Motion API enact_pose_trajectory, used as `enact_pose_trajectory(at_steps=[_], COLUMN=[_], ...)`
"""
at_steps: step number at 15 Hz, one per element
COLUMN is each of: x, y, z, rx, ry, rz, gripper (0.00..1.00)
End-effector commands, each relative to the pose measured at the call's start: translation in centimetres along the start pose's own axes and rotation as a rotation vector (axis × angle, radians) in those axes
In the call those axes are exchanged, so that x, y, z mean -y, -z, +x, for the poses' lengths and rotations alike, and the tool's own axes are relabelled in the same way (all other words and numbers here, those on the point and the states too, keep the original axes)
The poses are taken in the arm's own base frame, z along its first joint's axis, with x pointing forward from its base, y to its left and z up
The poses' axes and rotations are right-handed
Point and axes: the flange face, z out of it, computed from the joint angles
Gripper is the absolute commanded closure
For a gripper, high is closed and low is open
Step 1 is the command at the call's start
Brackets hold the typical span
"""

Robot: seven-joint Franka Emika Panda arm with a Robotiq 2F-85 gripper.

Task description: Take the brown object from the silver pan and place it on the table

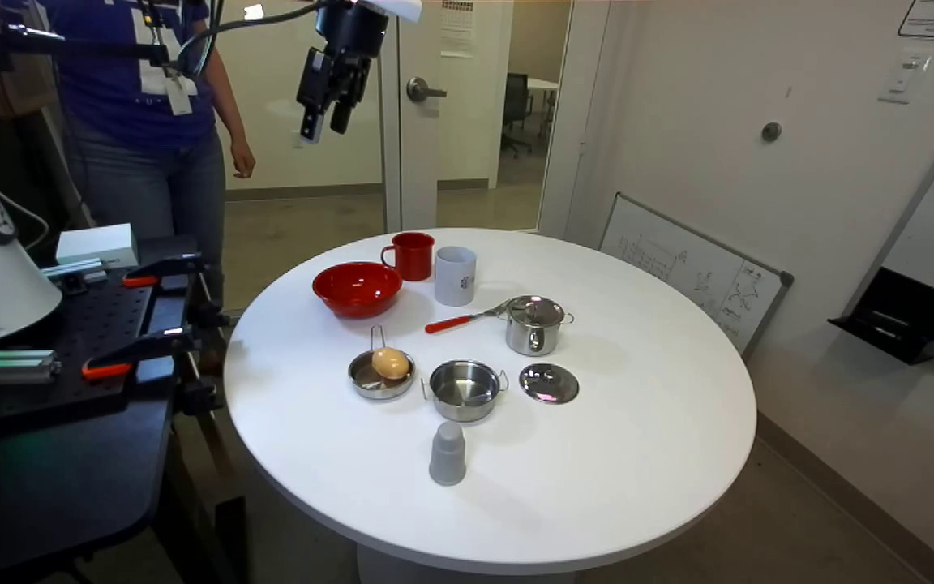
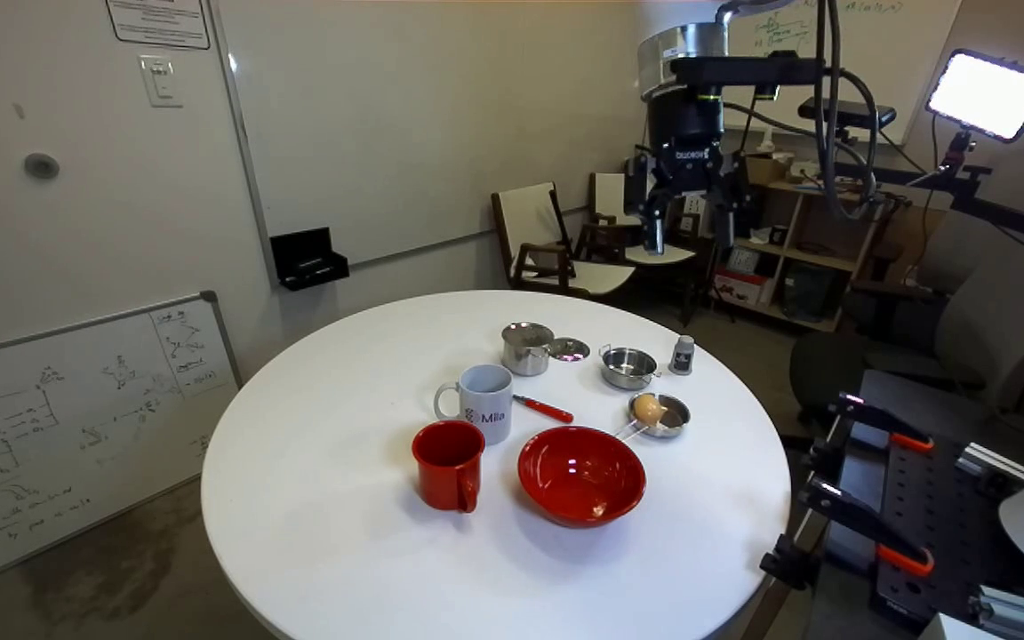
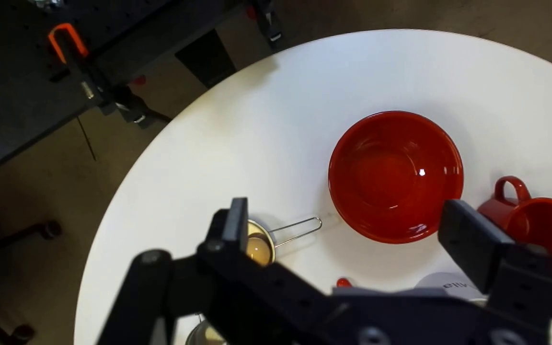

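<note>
The brown object (image 1: 390, 363), a smooth tan lump, lies inside the silver pan (image 1: 363, 378), a shallow round dish with a wire handle. The brown object (image 2: 649, 409) and the pan (image 2: 676, 416) also show in an exterior view. The pan stands on the white round table (image 1: 613, 454). My gripper (image 1: 325, 131) hangs well above the table in both exterior views (image 2: 690, 238), open and empty. In the wrist view the fingers (image 3: 348, 215) are wide apart; the left finger partly hides the pan (image 3: 256, 227) and the brown object (image 3: 259, 249).
A red bowl (image 1: 357, 289), a red mug (image 1: 414, 256) and a white mug (image 1: 456, 276) stand near the pan. A red-handled utensil (image 1: 451, 324), a lidded silver pot (image 1: 533, 332), a two-handled dish (image 1: 464, 393), a silver lid (image 1: 549, 384) and a grey shaker (image 1: 447, 456) are also on the table.
</note>
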Motion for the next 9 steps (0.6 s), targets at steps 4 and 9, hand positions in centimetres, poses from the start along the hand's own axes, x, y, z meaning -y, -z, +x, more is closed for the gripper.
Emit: enact_pose_trajectory(at_steps=[4,9], x=[-0.1,-1.9], y=[-3.0,-8.7], z=[2.9,7.1], rx=[-0.048,-0.149], ry=[-0.072,-0.237], rz=[0.041,0.090], gripper=[0.00,0.00])
